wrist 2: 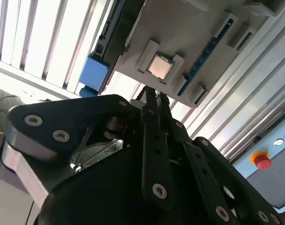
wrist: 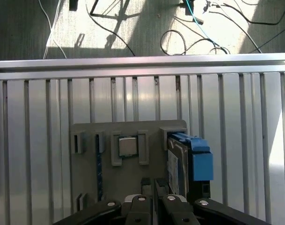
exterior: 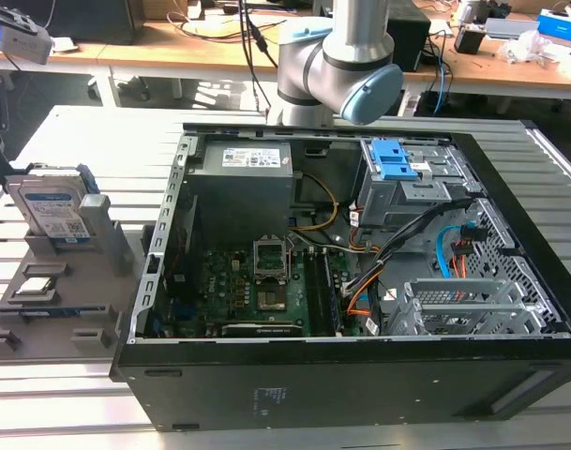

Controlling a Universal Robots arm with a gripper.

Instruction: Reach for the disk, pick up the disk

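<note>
Fingers pressed together, at most a hairline gap, pinching nothing; gripper [wrist: 153,182] empty in both wrist views, fingertips [wrist 2: 149,105] side by side.

Taking tip direction as 12 o'clock in the first wrist view:
- **Ahead and to the left, about 11 o'clock:** CPU chip [wrist: 127,146], seated in its own pocket.
- **About 1 o'clock:** disk [wrist: 179,164], just beside the tips, not touching.
- **How the disk sits:** standing on edge in a slot of the grey holder fixture [wrist: 133,129], with the blue side rail [wrist: 201,161] on the side away from the tips.
- **Long axis:** the thin top edge runs along the 12–6 line, parallel to the fingers.

Judged from that: closing line of the fingers crosses the disk's thin dimension, so orientation looks matched. Offset looks purely sideways, toward 3 o'clock.

In the exterior view, disk [exterior: 51,211] at roughly 9 o'clock from the open computer case [exterior: 360,394]. Label face toward the camera, upright, leaning slightly. Fixture resting on the slatted aluminium table [wrist: 39,140].
</note>
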